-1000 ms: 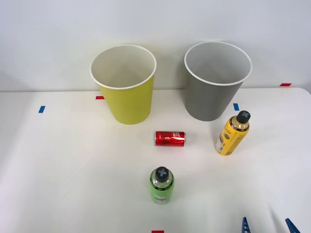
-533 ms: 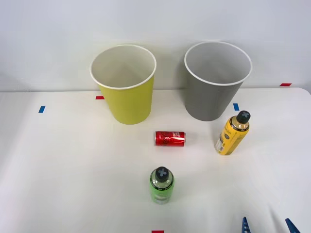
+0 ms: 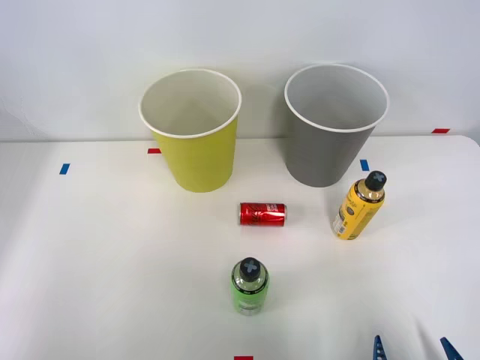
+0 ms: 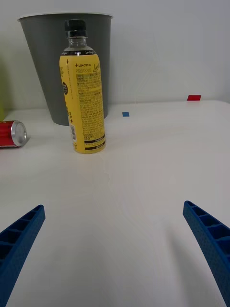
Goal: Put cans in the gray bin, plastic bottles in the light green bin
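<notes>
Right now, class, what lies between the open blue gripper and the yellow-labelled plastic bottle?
Only bare white table separates the right gripper from the upright yellow-labelled bottle, as the wrist view shows.

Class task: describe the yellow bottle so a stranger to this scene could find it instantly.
Start at the gray bin on the white table. The yellow bottle stands upright before it, to its right. Its yellow label distinguishes it from the green bottle and the red can lying on its side.

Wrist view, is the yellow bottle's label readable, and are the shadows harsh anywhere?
In the right wrist view the yellow bottle is in focus and its top label line is legible; the smaller print is too fine to read. In the front view the light is soft: the green bottle and the can cast only faint shadows on the table.
</notes>
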